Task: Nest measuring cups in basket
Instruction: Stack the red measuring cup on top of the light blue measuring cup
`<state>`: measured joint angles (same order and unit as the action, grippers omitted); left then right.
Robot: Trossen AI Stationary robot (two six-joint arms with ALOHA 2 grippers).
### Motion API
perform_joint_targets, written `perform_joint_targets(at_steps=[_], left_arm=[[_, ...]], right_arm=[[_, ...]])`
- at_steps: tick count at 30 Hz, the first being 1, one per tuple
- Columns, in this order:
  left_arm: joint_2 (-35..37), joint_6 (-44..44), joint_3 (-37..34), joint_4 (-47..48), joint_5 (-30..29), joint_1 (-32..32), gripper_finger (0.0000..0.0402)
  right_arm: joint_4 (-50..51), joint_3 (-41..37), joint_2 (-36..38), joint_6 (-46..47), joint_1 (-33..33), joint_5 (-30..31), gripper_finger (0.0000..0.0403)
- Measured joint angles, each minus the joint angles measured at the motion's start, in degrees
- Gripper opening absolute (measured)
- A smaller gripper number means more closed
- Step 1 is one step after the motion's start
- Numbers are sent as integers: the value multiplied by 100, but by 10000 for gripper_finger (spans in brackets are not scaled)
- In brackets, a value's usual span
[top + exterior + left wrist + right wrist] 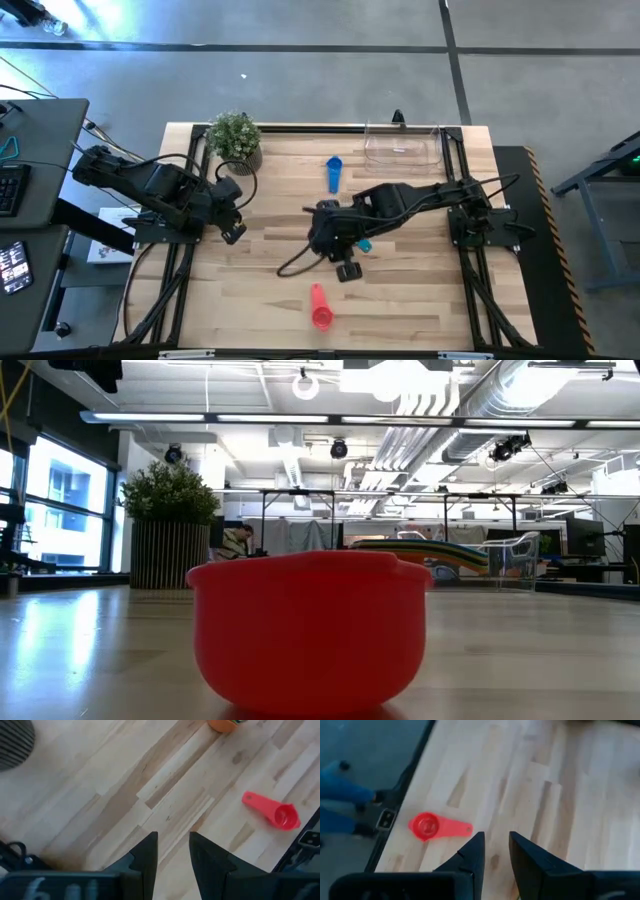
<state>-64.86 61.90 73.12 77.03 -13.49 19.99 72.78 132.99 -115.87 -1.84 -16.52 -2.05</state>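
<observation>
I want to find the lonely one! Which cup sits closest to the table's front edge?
The red-pink cup. The blue cup lies far back near the basket.

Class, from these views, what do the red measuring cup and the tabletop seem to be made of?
Red measuring cup: probably plastic, one even red colour, smooth with a slight sheen along its rim.
Tabletop: seemingly wood, pale joined strips with visible grain and darker streaks, satin finish.
</observation>
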Motion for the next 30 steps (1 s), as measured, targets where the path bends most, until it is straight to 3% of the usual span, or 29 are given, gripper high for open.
perform_joint_targets(at_steps=[7,12,22,30], left_arm=[[31,611,0,-8,141,0,104],[31,959,0,-8,200,0,104],[31,1155,0,-8,200,-2,104],[28,1203,2,-2,195,-9,104]], right_arm=[[-220,0,0,-683,-165,-517,81],[-299,0,0,-1014,-249,-531,85],[-1191,0,-5,-2446,-568,-563,150],[-1671,0,-294,-2971,-653,-1758,154]])
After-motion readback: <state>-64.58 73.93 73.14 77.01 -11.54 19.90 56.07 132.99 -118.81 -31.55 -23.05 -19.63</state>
